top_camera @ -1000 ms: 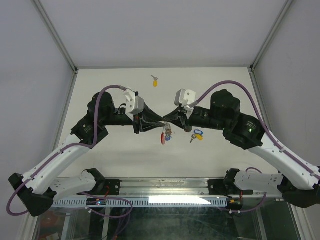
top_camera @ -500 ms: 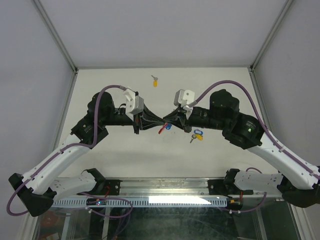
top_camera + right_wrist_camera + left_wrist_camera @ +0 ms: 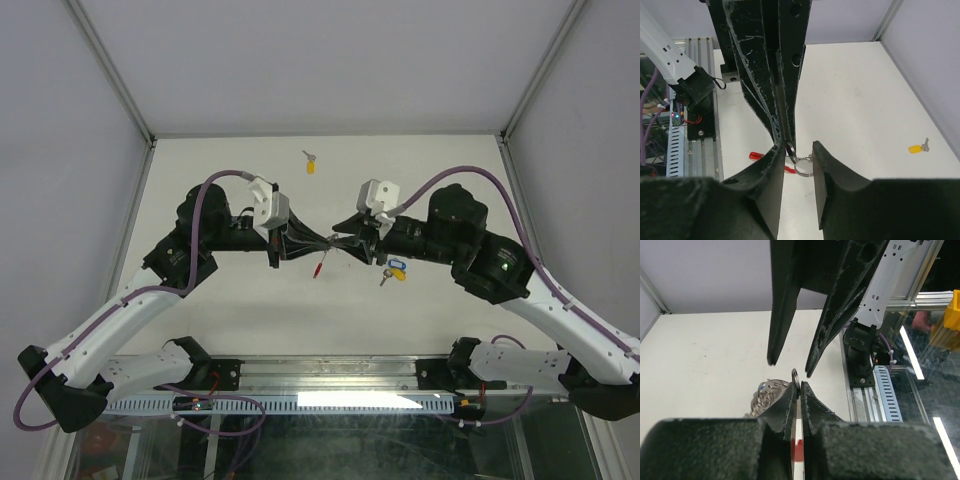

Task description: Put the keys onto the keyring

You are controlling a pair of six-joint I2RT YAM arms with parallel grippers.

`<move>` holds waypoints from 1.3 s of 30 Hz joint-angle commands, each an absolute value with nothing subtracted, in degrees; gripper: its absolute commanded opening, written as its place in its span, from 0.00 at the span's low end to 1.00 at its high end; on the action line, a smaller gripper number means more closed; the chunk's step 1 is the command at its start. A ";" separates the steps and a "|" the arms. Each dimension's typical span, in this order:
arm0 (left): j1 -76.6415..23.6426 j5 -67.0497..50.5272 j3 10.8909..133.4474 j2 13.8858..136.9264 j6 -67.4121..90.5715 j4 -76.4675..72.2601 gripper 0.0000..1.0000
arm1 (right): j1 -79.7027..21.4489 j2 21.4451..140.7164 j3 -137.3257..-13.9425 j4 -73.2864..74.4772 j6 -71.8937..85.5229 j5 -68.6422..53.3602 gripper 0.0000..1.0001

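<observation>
My left gripper [image 3: 322, 243] is shut on a silver ring [image 3: 796, 379] of the keyring, held above the table's middle. The keyring's red strip [image 3: 318, 266] hangs below it and shows between the left fingers [image 3: 790, 405]. More wire rings [image 3: 766, 392] dangle to one side. My right gripper [image 3: 796, 149] faces the left one tip to tip. Its jaws are open on either side of a hanging ring [image 3: 803, 167] and do not grip it. A blue-headed key [image 3: 396, 268] lies under the right wrist. A yellow-headed key [image 3: 311, 166] lies farther back.
Another small key [image 3: 383, 279] lies right beside the blue-headed one. The yellow-headed key [image 3: 917, 148] also shows at the right of the right wrist view. Grey enclosure walls surround the white table [image 3: 200, 160], and a metal rail [image 3: 330, 400] runs along the near edge.
My right gripper has opened and drawn back a little to the right. My left gripper has shut on the keyring's ring. The red strip has swung left and hangs from the left fingers.
</observation>
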State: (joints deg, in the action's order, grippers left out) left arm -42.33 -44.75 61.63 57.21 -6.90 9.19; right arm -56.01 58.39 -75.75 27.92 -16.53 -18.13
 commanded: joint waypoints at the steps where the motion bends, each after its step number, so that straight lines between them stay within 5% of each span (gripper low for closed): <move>1: -42.50 -43.59 63.93 57.28 -8.08 8.00 0.00 | -56.25 52.12 -72.44 18.84 -16.56 -15.46 0.34; 8: -42.54 -44.20 64.07 57.33 -8.23 8.03 0.00 | -56.25 45.98 -63.13 15.26 -19.42 -14.56 0.33; 27: -42.50 -50.54 64.04 57.39 -9.31 8.31 0.00 | -56.25 53.34 -69.51 25.13 -22.15 -21.01 0.31; 39: -42.46 -50.67 64.08 57.52 -9.89 9.32 0.00 | -56.25 55.12 -70.36 25.42 -21.03 -24.30 0.13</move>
State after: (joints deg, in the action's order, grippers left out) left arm -42.33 -48.82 61.65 57.91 -8.58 11.33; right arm -56.07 54.63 -67.61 26.81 -21.37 -22.17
